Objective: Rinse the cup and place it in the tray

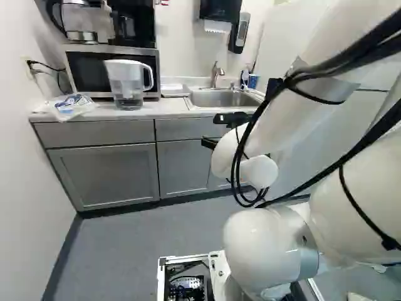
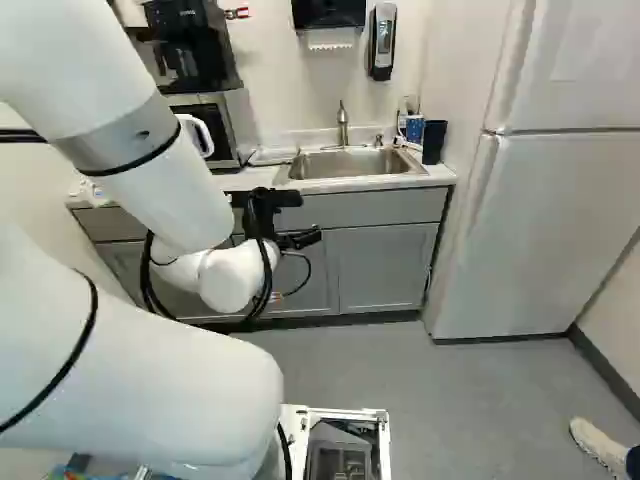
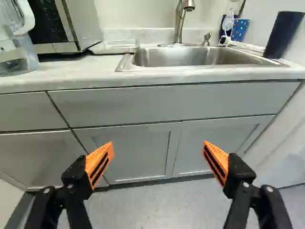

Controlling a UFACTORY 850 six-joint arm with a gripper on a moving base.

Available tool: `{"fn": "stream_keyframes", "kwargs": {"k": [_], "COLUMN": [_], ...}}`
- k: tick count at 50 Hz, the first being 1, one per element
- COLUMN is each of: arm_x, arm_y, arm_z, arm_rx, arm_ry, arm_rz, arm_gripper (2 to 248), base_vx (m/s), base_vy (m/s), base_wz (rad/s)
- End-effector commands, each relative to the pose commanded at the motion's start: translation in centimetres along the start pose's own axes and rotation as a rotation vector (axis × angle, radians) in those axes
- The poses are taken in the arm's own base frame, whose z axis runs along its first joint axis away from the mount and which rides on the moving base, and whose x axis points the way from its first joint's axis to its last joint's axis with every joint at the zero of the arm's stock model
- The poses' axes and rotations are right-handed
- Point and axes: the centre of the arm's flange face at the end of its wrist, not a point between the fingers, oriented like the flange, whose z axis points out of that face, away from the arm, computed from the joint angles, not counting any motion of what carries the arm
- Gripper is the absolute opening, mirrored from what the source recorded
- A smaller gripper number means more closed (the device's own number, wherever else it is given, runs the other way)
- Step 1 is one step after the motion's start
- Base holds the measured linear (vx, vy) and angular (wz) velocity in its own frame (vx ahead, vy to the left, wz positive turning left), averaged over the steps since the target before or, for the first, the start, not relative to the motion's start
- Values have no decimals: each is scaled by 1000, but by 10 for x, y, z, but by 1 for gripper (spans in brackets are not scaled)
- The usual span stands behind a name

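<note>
Well, the refrigerator (image 2: pixel 545 230) is the biggest thing, pale and upright at the right of the right base view. Next comes the white arm (image 2: pixel 150 385), bent out toward the cabinets (image 1: pixel 103 175), which are grey and carry the light table (image 1: pixel 150 111). On that table stands the microwave (image 1: pixel 103 72), with a black coffee maker (image 2: pixel 190 50) on top. To the right of the microwave, a metal sink (image 3: pixel 190 57) is set into the table, with its faucet rising at the back edge.

Between microwave and sink lies a shallow white tray (image 3: pixel 114 46). The clear pitcher with the white handle (image 1: pixel 128 81) stands just in front of the microwave, near a crumpled plastic bag (image 1: pixel 69 106).

The claw (image 2: pixel 300 240) is in front of the cabinets, below the table's edge. In the wrist view its two orange pads (image 3: pixel 100 162) stand wide apart; it has hold of nothing and touches nothing.

Smallest are the two cups, both on the table: a plain dark blue cup (image 3: pixel 284 34) just beside the sink, on the refrigerator side, and a blue dotted cup (image 3: pixel 239 29) by the sink's back corner. I cannot tell which one is to be rinsed.
</note>
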Motion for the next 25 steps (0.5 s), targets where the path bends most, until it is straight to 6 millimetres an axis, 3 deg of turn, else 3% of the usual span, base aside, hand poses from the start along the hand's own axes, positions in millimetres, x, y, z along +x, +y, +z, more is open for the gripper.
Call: {"fn": "stream_keyframes", "kwargs": {"k": [25], "arm_x": [0], "arm_y": [0], "arm_z": [0], "arm_rx": [0], "arm_ry": [0], "arm_rz": [0], "arm_gripper": [247], "base_vx": [0], "base_vy": [0], "base_wz": [0]}}
